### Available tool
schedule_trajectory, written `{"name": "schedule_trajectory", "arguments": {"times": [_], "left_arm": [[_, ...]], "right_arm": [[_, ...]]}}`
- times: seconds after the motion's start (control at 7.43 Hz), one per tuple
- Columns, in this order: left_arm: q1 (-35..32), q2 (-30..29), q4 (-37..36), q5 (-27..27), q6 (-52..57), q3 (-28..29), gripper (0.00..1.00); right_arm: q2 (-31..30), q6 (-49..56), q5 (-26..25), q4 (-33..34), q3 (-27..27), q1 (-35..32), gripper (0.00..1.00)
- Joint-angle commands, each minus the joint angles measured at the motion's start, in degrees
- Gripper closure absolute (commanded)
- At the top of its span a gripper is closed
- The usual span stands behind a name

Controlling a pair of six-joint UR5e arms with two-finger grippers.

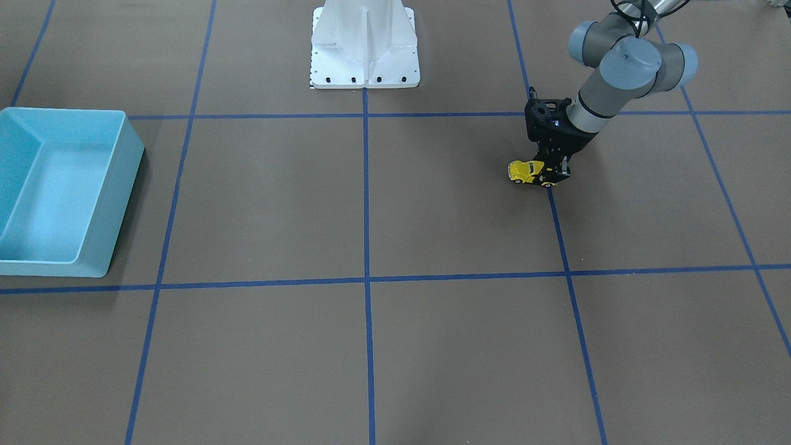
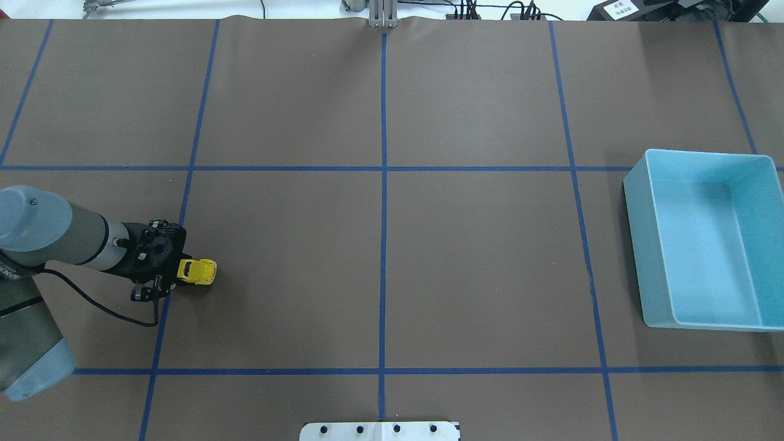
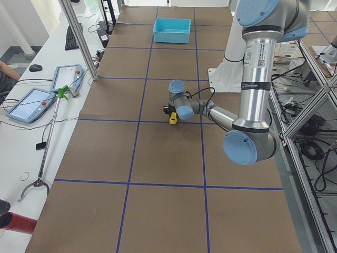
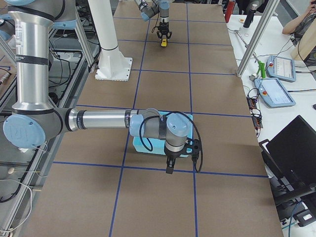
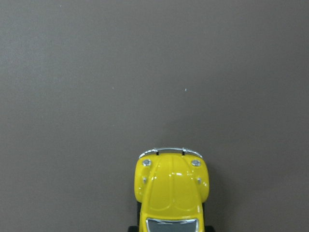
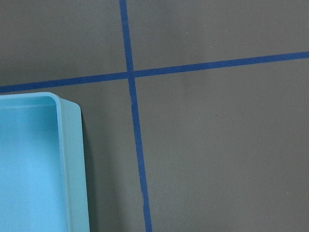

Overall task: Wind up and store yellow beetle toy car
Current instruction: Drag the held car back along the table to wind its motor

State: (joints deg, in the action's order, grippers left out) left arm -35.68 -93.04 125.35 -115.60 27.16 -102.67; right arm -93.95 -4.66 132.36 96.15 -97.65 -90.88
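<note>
Plainly, the tiny yellow beetle-shaped toy car point(image 1: 526, 171) sits on the brown table point(image 1: 432, 216), rear between the fingers of the left gripper point(image 1: 554, 174) — whether clamped, I cannot tell. A loose hold could let it slip during winding — or drop short of the light-blue plastic bin point(image 2: 640, 257).

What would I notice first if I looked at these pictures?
The tiny yellow beetle toy car stands out, bright on the brown table towards the robot's left end. The left pincer is around its back end. Next comes the big light-blue bin, empty, far off at the table's other end.
</note>
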Motion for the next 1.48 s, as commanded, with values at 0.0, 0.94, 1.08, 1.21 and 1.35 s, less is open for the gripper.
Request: {"name": "schedule_trajectory", "arguments": {"times": [0.0,0.94,1.08,1.21,1.35], "left_arm": [[-0.27,0.32,0.16,-0.41,0.00,0.19,0.77],[-1.68,1.81,0.51,-2.08,0.26,0.46,0.77],[-1.68,2.16,0.51,-2.08,0.44,0.54,0.76],[-1.85,2.25,0.60,-2.08,0.44,0.63,0.76],[-2.11,2.78,0.60,-2.08,0.53,0.72,0.76]], "right_arm": [[0.00,0.00,0.00,0.00,0.00,0.00,0.00],[0.00,0.00,0.00,0.00,-0.09,0.00,0.00],[0.00,0.00,0.00,0.00,-0.09,0.00,0.00],[0.00,0.09,0.00,0.00,0.00,0.00,0.00],[0.00,0.09,0.00,0.00,0.00,0.00,0.00]]}}
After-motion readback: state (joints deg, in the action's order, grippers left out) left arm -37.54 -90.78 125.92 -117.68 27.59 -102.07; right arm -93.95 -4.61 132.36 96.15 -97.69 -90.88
